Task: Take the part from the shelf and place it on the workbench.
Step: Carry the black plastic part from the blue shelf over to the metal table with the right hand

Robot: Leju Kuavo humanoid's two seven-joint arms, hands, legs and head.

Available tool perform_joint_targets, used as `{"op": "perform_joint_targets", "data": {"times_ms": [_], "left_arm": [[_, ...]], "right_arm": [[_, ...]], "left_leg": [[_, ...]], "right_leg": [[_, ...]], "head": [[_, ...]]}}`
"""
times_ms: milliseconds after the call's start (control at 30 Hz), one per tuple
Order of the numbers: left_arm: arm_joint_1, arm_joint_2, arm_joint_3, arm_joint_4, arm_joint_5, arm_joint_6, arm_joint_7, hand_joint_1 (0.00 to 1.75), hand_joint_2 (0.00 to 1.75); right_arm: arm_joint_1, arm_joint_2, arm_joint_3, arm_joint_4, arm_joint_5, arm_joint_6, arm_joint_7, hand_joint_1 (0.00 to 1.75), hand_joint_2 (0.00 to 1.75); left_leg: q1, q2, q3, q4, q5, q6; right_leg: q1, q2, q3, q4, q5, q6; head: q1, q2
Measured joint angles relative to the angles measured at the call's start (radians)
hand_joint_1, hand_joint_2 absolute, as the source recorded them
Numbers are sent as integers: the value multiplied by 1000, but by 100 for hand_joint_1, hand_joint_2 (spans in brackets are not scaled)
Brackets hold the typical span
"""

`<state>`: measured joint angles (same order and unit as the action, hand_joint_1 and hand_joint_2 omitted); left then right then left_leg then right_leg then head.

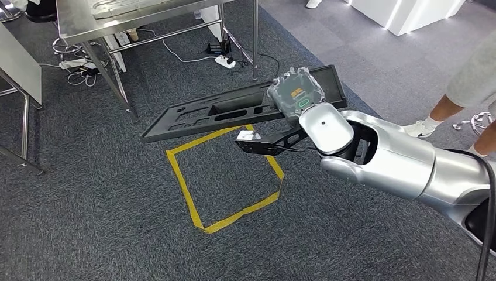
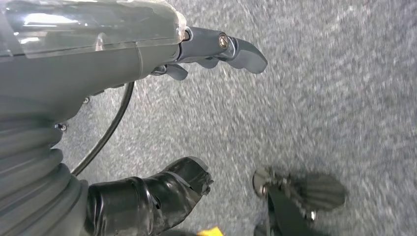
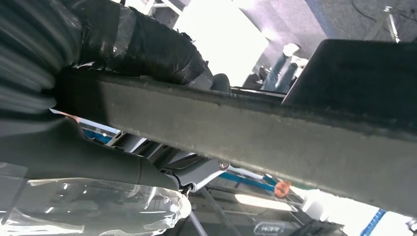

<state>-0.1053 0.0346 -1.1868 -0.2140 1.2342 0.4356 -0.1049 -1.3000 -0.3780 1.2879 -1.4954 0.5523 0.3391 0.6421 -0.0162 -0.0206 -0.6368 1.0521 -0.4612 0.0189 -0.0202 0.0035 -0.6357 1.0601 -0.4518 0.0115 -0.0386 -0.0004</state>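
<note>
Workbench (image 1: 88,26): steel table at 11 o'clock in the head view, well apart from the part; cables (image 1: 79,64) and a power strip (image 1: 225,60) lie on the carpet beneath it.
Floor marking (image 1: 225,175): yellow tape square at 6 o'clock, below the carried part.
Left hand (image 2: 187,118): hangs over grey carpet; thumb and dark fingers apart, nothing between them.
Part (image 1: 234,108): long black moulded panel, held level in the air at centre, off the shelf.
Right hand (image 1: 301,99): at 3 o'clock of the part; in the right wrist view thumb and fingers clamp the panel's edge (image 3: 246,132) from both sides.
Person (image 1: 462,99): legs and shoes at 3 o'clock, clear of the arm.
Progress: step 1, pickup, judged done; carry to the workbench and set-down remain.
</note>
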Motion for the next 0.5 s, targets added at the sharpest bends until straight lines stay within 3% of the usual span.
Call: {"op": "perform_joint_targets", "data": {"times_ms": [67,133,200,267,300,367,500], "left_arm": [[0,-1,0,0,-1,0,0,0,175],[-2,-1,0,0,-1,0,0,0,175],[-1,-1,0,0,0,0,0,0,175],[0,-1,0,0,0,0,0,0,175],[1,-1,0,0,0,0,0,0,175],[-1,0,0,0,-1,0,-2,0,175],[-3,2,0,0,-4,2,-3,0,175]], "right_arm": [[0,0,0,1,1,0,0,175,175],[0,0,0,1,1,-1,0,175,175],[1,0,0,1,1,-1,0,175,175],[2,0,0,1,1,-1,0,175,175],[2,0,0,1,1,-1,0,175,175],[1,0,0,1,1,-1,0,175,175],[3,0,0,2,0,0,0,175,175]], "left_leg": [[4,7,-31,73,-40,-13],[9,12,-94,199,-90,-23],[11,14,-135,259,-93,-23],[9,14,-113,193,-36,-14],[5,14,-83,123,1,-5],[-5,16,-25,8,41,13],[-15,16,13,-55,41,31]], "right_leg": [[-4,-2,8,-6,0,-9],[-2,-2,13,-7,-3,-13],[0,-2,16,-7,-6,-14],[3,-1,22,-7,-10,-15],[3,-1,26,-8,-12,-15],[3,-1,32,-13,-15,-12],[-4,-2,43,-34,-15,8]], "head": [[-2,0],[-5,0],[-5,0],[-5,0],[-5,0],[-5,0],[-5,0]]}}
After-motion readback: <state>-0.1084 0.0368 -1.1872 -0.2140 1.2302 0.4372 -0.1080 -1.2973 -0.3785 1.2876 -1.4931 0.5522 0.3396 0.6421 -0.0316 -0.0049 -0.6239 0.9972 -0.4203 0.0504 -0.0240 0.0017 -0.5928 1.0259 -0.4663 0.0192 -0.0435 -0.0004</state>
